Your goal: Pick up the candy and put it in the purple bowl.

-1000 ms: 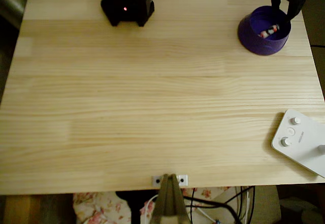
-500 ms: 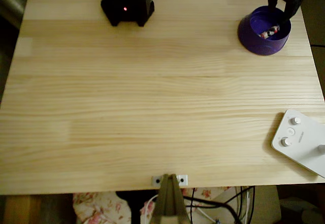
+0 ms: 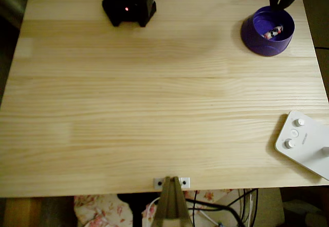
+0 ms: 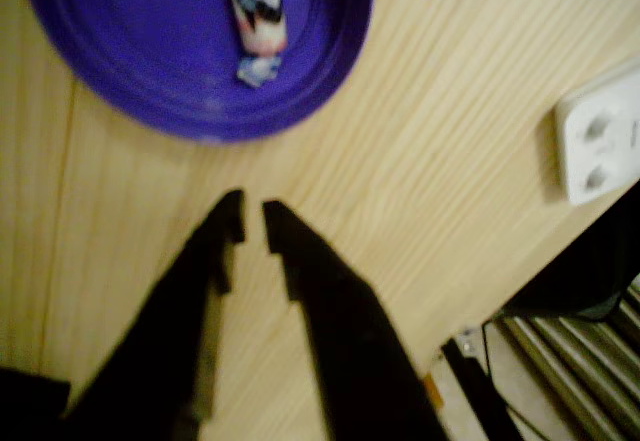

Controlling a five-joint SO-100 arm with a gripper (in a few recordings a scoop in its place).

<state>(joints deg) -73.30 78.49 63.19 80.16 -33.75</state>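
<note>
In the wrist view the gripper (image 4: 252, 223) is seen empty, its jaws parted only by a narrow gap. Beyond it, the candy (image 4: 254, 3) lies inside the purple bowl (image 4: 120, 81). Little risk is judged, unless the bowl is clipped.

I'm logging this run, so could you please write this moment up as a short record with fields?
candy: lying inside the purple bowl
bowl: purple, upright near the table's far right corner in the overhead view
gripper: off the bowl, above bare wood beside its rim in the wrist view; fingers nearly together with a thin gap, holding nothing
table: light wood
other items: white device with buttons at the right edge, black arm base at the far edge
task state: candy in the bowl, looks done
</note>
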